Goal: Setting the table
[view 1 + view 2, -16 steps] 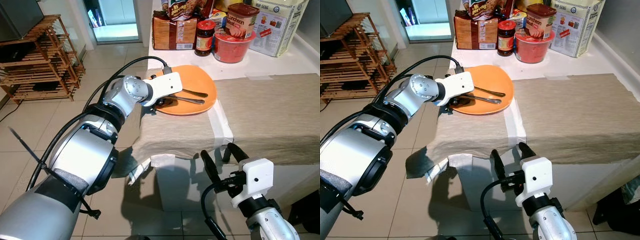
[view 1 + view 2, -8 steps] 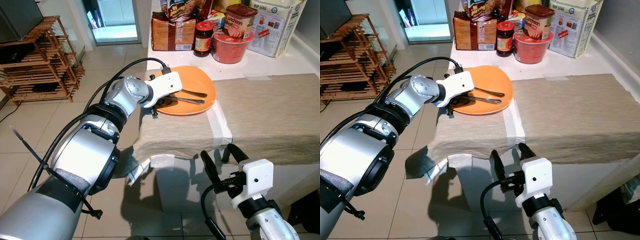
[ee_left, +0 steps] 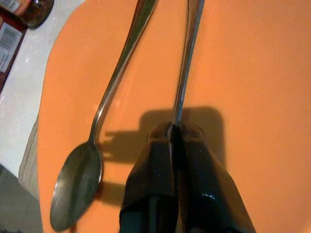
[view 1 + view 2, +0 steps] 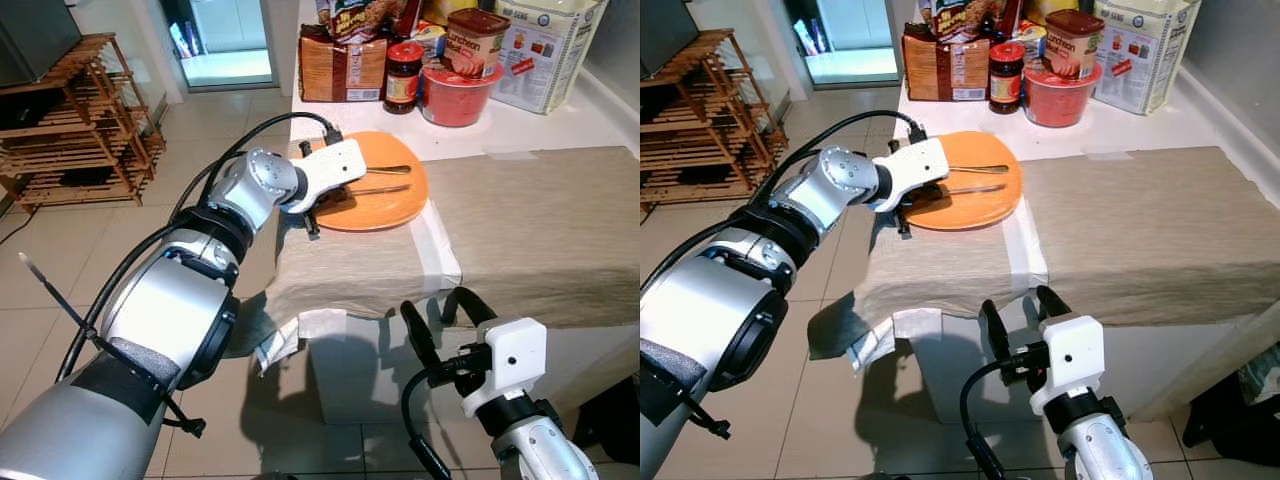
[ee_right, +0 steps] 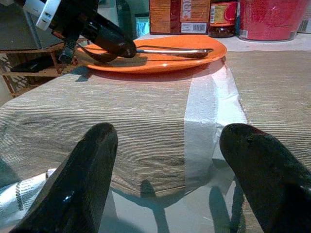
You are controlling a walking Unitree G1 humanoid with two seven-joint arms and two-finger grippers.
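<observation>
your left arm reaches forward, its wrist turned inward, the left gripper (image 3: pixel 172 133) pinched tight with fingertips together. your right gripper (image 4: pixel 445 318) sits low and near, fingers (image 5: pixel 82 187) spread wide apart, pointing forward.

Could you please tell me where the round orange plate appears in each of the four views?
Left eye view: round orange plate, upper centre, on the table's near-left corner.
Right eye view: upper centre.
Left wrist view: spans the frame beneath the shut fingers.
Right wrist view: upper centre.
Shared landmark: the metal spoon lying on it.
</observation>
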